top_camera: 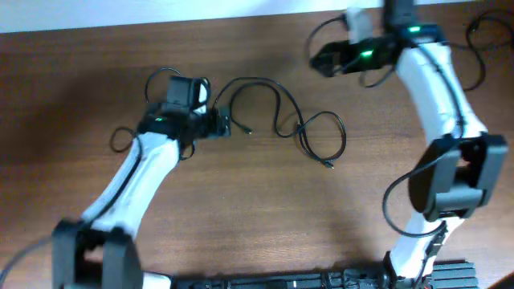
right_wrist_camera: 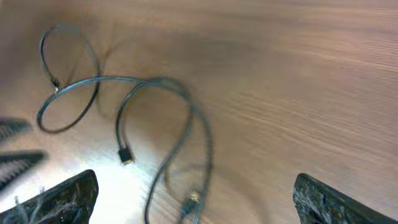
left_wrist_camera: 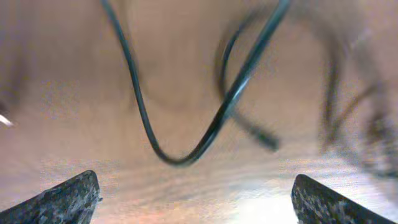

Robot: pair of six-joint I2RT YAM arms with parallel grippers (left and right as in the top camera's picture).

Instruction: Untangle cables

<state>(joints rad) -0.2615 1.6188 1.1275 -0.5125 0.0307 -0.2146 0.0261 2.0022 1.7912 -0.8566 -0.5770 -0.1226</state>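
cables (left_wrist_camera: 179, 162) just ahead, between left fingers (left_wrist_camera: 68, 200)

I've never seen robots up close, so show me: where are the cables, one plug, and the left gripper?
cables (top_camera: 302, 127), overhead view, where two loops cross.
plug (right_wrist_camera: 125, 155), right wrist view, the small tip at a cable's end.
left gripper (top_camera: 223, 125), overhead view, midway between its fingertips.

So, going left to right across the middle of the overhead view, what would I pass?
The left arm → left gripper → black cables → right arm.
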